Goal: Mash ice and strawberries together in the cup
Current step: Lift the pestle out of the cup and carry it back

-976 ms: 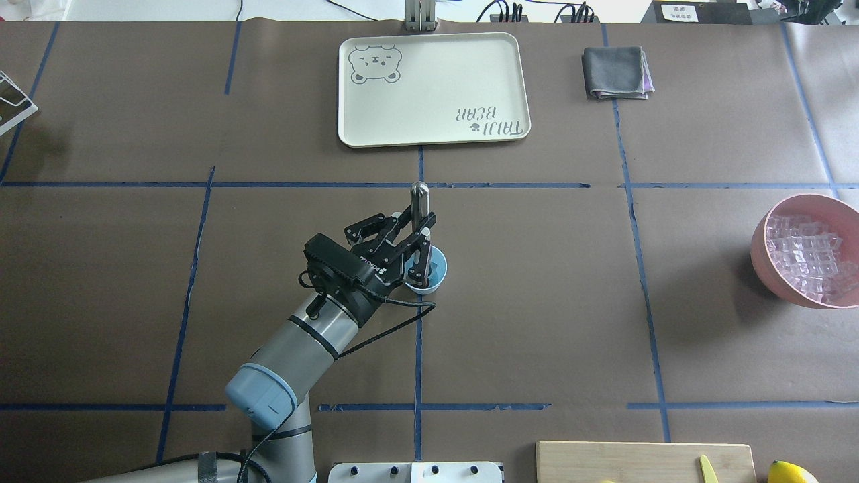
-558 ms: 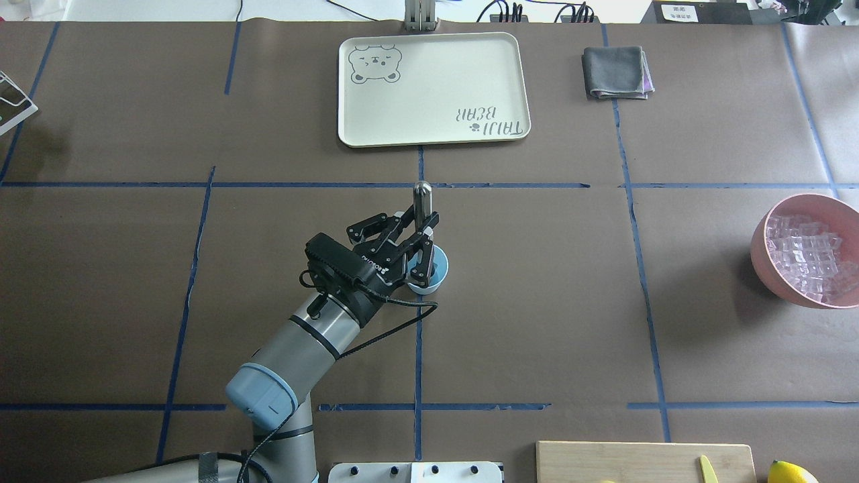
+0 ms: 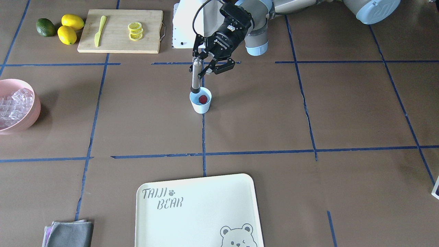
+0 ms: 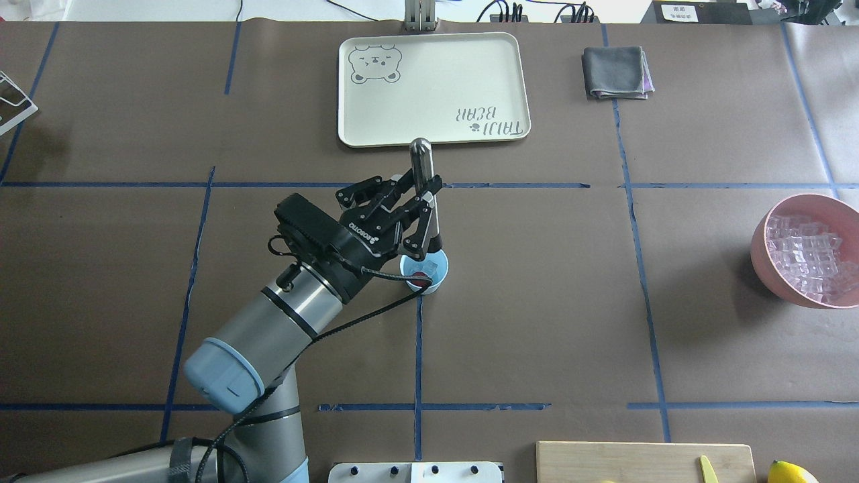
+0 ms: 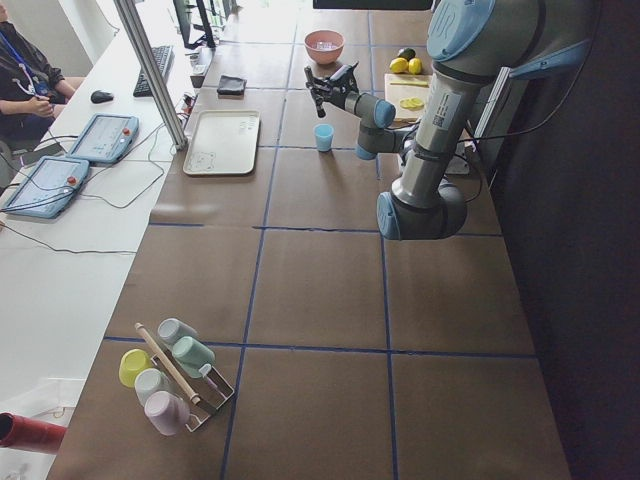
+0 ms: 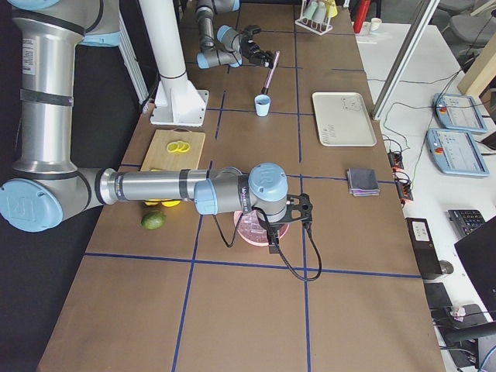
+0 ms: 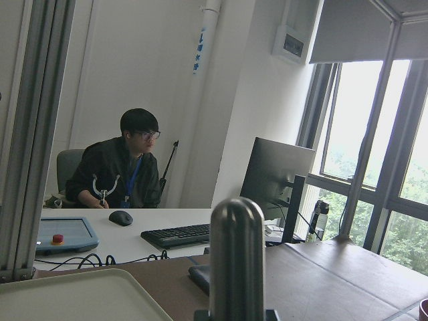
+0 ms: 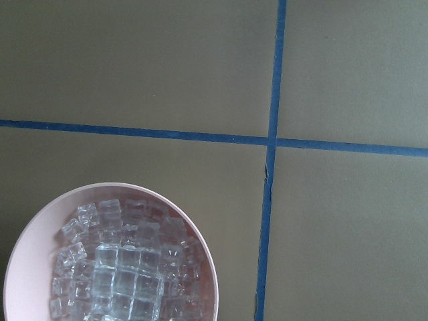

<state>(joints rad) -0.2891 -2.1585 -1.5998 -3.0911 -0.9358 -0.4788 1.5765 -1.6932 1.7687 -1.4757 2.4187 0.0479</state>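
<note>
Left claw (image 4: 424, 196) clamped on a steel muddler (image 3: 195, 77) above the light-blue cup (image 3: 201, 108).
The brown paper table (image 3: 274, 113) is gridded with blue tape, with office desks beyond it. The muddler stands near upright, dark tip down at the cup's mouth, and the strawberry (image 3: 203, 99) lies inside. The tray (image 4: 436, 87), the pink bowl (image 4: 760, 235) of ice (image 4: 805, 258) and the cutting board (image 3: 151, 31) lie well apart. The right claw (image 6: 277, 229) hangs over the bowl; its grip is apart.

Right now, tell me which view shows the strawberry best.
Exterior front-facing: the strawberry sits unobstructed inside the cup. Overhead shows only a red sliver of it; the side views are too small; the wrist views miss it.
</note>
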